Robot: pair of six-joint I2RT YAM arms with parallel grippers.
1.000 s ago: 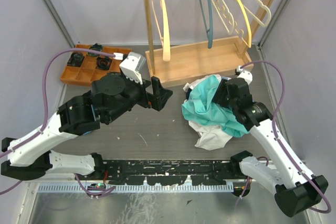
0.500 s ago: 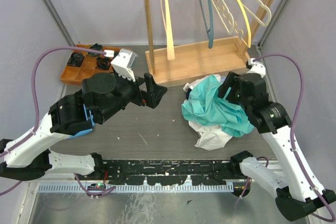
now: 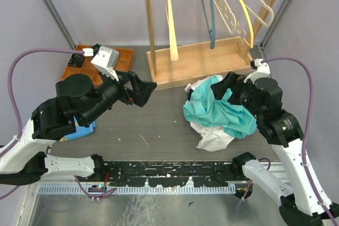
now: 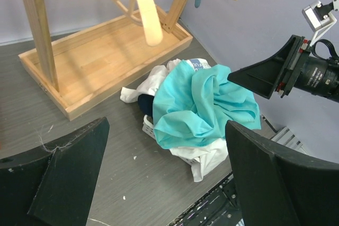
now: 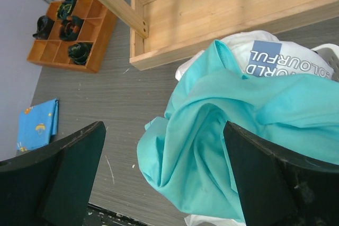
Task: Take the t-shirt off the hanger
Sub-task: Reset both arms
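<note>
Beneath right hand | teal t-shirt lies crumpled | hand spread wide

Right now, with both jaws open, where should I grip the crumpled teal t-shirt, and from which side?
Pinch the raised fold atop the crumpled teal t-shirt, from above with the right gripper, which hovers nearest. That ridge stands proud of the white garments underneath, so you'd probably catch teal alone.
</note>
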